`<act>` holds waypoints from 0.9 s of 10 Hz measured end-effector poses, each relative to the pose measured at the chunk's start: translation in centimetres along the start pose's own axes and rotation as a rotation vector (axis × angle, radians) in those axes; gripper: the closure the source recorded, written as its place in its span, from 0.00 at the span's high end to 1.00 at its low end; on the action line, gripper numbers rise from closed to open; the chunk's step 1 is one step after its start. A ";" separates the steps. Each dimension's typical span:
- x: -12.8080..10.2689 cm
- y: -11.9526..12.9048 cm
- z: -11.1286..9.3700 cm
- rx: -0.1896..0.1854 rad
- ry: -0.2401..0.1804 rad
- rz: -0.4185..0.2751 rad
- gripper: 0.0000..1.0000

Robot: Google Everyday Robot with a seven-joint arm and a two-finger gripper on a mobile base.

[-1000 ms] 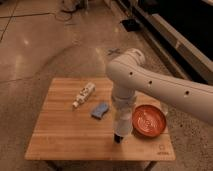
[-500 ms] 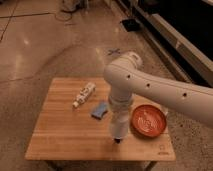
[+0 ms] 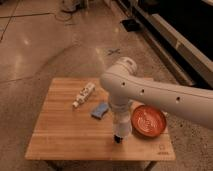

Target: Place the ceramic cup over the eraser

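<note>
Arm (image 3: 150, 92) reaches in from the right and bends down over the wooden worktop (image 3: 65, 132). Red-orange bowl (image 3: 148, 120) sits on worktop's right side, just beside the arm's wrist. Blue pad (image 3: 99, 110) lies mid-worktop, left of the wrist. White tube-shaped object (image 3: 83, 94) lies tilted further back-left, apart from the pad. Cup (image 3: 121, 125) is at the wrist's lower end, over the front of the worktop, left of the bowl. Pincer (image 3: 119, 138) points straight down there, dark tip well above the surface; grip state: cannot tell. Eraser: can't pick it out.
</note>
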 end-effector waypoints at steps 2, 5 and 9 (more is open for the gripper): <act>0.5 -1.1 0.8 0.008 -0.005 -0.016 0.70; 0.8 -2.9 1.7 0.030 -0.034 -0.050 0.80; 0.9 -2.6 2.5 -0.033 -0.062 -0.094 0.80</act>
